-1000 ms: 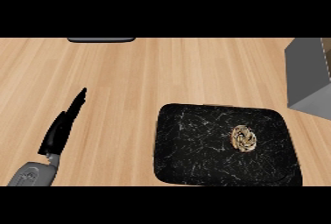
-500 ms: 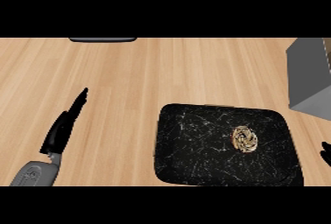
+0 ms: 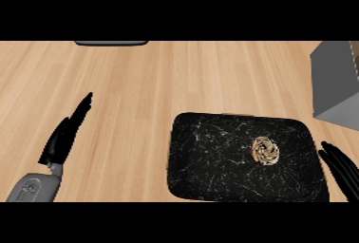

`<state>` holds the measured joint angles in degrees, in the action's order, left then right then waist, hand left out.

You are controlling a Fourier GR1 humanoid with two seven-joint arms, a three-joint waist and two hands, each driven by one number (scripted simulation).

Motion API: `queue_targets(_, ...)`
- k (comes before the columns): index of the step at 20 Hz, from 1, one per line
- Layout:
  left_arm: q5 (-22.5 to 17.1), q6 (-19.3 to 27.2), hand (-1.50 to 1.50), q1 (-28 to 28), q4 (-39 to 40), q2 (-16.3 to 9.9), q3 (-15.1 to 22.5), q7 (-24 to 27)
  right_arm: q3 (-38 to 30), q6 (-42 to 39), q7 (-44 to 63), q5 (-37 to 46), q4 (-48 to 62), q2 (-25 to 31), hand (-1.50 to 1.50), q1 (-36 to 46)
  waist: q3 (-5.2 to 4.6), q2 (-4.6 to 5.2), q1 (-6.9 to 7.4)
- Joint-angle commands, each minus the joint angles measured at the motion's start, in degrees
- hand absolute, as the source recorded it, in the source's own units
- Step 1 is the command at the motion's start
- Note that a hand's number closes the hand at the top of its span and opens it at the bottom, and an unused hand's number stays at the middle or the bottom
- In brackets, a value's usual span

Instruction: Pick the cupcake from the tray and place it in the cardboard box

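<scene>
Starting at your left, the left hand (image 3: 64, 137) rests on the wooden worktop (image 3: 182, 76) at about 8 o'clock in the view. Its fingers (image 3: 82, 107) lie straight and close together, pointing toward 1 o'clock and holding nothing. You see only a short piece of the grey forearm (image 3: 32, 187) before the lower edge cuts it off.

At 11 o'clock, a dark flat object (image 3: 112, 42) is cut by the top edge; you cannot tell what it is.

Moving right, the black marbled tray (image 3: 210, 156) sits at about 5 o'clock, with its near edge cut off at the bottom. The cupcake (image 3: 265, 149) lies on the tray's right half, seen from above as a small gold and dark swirl, so you cannot make out its side or wrapper.

At 2 o'clock, the grey box (image 3: 338, 80) runs out of the right edge; only one corner shows, and its inside is hidden from you.

At 4 o'clock, the right hand (image 3: 342, 168) enters from the lower right corner. Its fingers (image 3: 331, 153) are straight and slightly spread, holding nothing. The palm is mostly out of view. The cupcake lies at 9 o'clock from those fingertips, near but apart.
</scene>
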<state>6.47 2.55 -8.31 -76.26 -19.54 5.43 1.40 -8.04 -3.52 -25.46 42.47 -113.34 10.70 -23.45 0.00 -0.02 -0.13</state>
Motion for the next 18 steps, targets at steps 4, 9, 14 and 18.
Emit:
queue_targets(4,0.3,-3.0,0.00,2.4,-0.7,-0.2,-3.3,2.0,0.7,-0.6,2.3,4.2,-1.0,-0.5,-1.50,4.1,-0.01,-0.01,0.10)
queue_targets(9,3.4,-1.6,0.00,-0.7,0.3,3.4,-2.7,-0.6,2.2,-1.9,3.9,7.7,3.5,-0.7,-1.50,7.9,0.00,0.02,0.03)
queue_targets(14,4.9,-2.6,0.00,0.6,0.8,4.1,-4.5,2.2,4.2,-0.7,5.7,10.8,4.9,-3.0,-1.50,8.2,0.00,0.00,0.01)
queue_targets(18,6.3,-1.9,0.00,3.5,-5.6,5.7,-2.2,-2.3,3.1,5.9,0.4,11.0,12.9,-4.1,-1.50,7.8,0.02,-0.04,0.15)
